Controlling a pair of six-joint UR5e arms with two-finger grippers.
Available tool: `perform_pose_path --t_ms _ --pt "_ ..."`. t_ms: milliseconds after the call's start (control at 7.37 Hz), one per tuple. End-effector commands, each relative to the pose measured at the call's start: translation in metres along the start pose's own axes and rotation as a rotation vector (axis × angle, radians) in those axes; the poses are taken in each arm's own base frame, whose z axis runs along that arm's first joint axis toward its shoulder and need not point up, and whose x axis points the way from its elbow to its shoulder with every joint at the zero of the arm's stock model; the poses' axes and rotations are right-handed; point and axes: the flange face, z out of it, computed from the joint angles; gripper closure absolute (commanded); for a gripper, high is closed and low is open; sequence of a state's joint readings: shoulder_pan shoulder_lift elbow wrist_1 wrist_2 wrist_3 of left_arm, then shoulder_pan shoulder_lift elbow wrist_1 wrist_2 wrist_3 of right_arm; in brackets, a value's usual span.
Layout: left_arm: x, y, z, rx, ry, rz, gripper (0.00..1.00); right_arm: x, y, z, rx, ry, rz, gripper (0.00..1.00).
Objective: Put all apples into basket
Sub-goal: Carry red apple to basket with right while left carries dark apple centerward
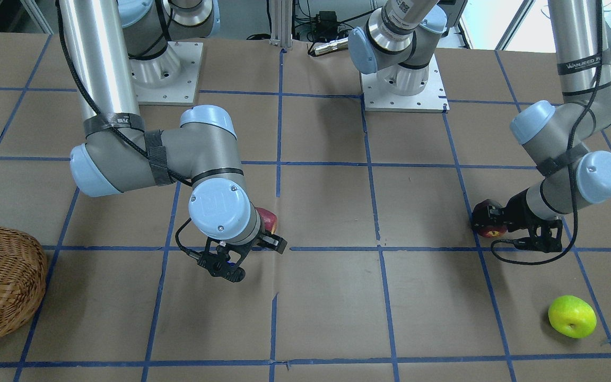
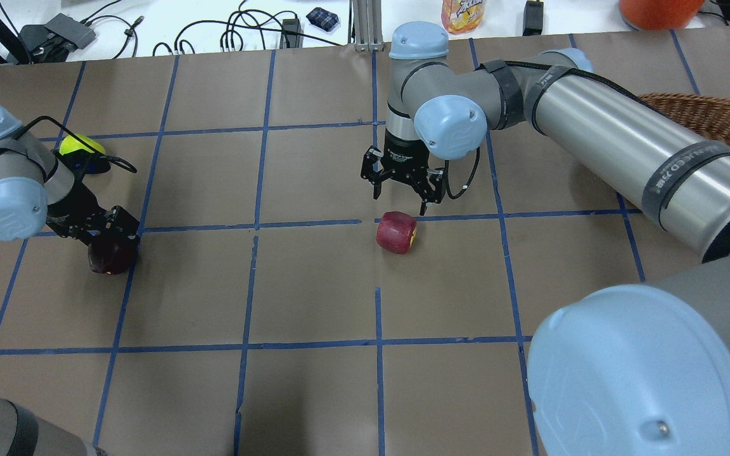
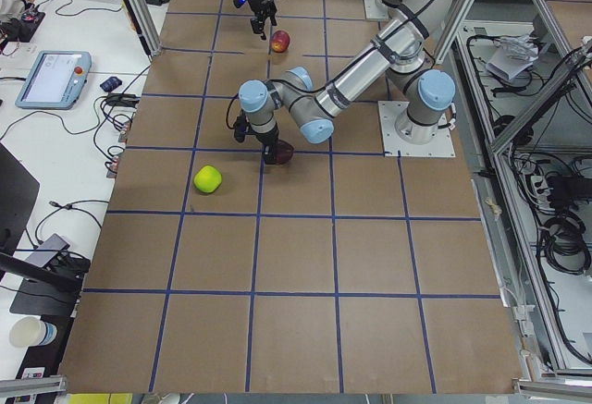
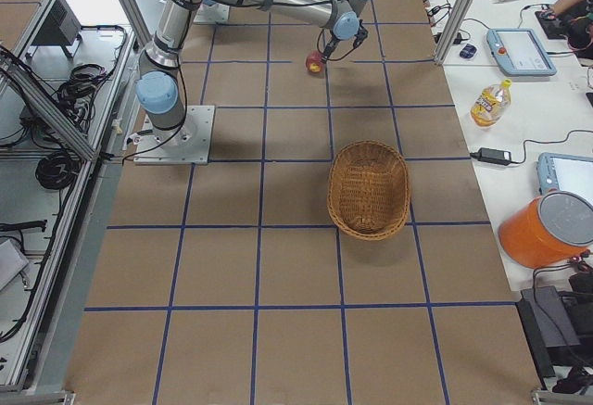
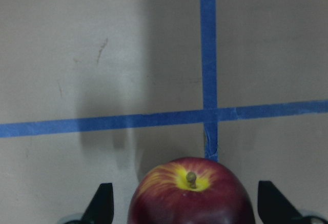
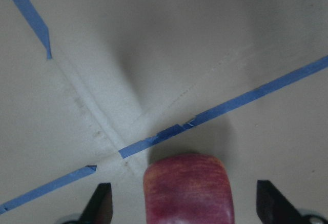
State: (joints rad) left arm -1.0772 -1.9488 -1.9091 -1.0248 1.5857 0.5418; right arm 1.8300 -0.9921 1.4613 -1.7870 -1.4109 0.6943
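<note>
Jaws on both arms stand spread wide, neither one clamped on anything. Starting with the left gripper [image 2: 113,229]: I see it down at the dark maroon apple [image 5: 190,201]. On its wrist camera that apple sits stem up, showing its yellow patch, between the two black fingers [image 5: 102,203], with a thin gap on either side. Neither finger touches the skin.

Over to the right gripper [image 2: 401,199]: its jaws are parted too, and it hangs over the pinkish-red apple [image 2: 396,232]. On its wrist view the blocky fruit sits between the fingertips [image 6: 267,202] with clear space on both sides. The apple rests on the brown paper-covered table [image 2: 314,285].

Now the wicker basket [image 4: 369,189]: it sits at the table end on the robot's right, and none of the three fruits lies in it. Counting away from the basket, the pinkish-red apple is the nearest one, though still well apart from it. The maroon one comes next, much farther off. The yellow-green apple [image 1: 572,316] lies loose and farthest from the basket, near the maroon one, with no gripper on it.
</note>
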Motion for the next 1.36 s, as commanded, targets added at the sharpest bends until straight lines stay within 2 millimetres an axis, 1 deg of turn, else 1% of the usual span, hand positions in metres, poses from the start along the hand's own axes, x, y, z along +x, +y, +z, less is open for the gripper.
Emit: perform_pose_path --t_ms 0,136,271,407,543,678,814,950,1085,1221 --pt "0.001 0.009 0.009 -0.019 0.01 -0.008 0.0 0.009 0.006 0.029 -0.054 0.029 0.0 0.0" --pt "0.0 0.007 0.002 -0.008 -0.001 0.001 0.53 0.013 0.008 0.038 -0.068 0.039 0.0 0.0" --pt "0.0 0.007 -0.006 0.007 -0.009 0.005 0.66 0.012 0.009 0.04 -0.082 0.024 -0.004 0.0" --pt "0.011 0.004 -0.03 0.036 -0.023 0.017 0.66 0.009 0.013 0.04 -0.115 -0.012 -0.004 0.0" --pt "0.046 -0.001 -0.051 0.03 -0.014 0.051 0.66 0.01 0.013 0.044 -0.118 -0.008 0.0 0.24" --pt "0.098 -0.006 -0.069 0.048 -0.002 0.091 0.66 0.01 0.014 0.044 -0.116 -0.011 0.001 0.84" --pt "0.149 -0.004 -0.077 0.063 0.009 0.14 0.66 0.011 0.015 0.041 -0.111 -0.012 -0.005 1.0" --pt "0.182 0.0 -0.084 0.073 0.003 0.118 0.66 0.011 0.015 0.028 -0.084 -0.015 -0.006 1.0" --pt "0.21 0.008 -0.094 0.089 0.044 0.114 0.66 0.023 0.014 -0.02 -0.026 -0.055 0.0 1.0" --pt "0.241 0.017 -0.095 0.08 0.099 0.04 0.66 0.056 0.009 -0.078 0.026 -0.098 -0.031 1.0"
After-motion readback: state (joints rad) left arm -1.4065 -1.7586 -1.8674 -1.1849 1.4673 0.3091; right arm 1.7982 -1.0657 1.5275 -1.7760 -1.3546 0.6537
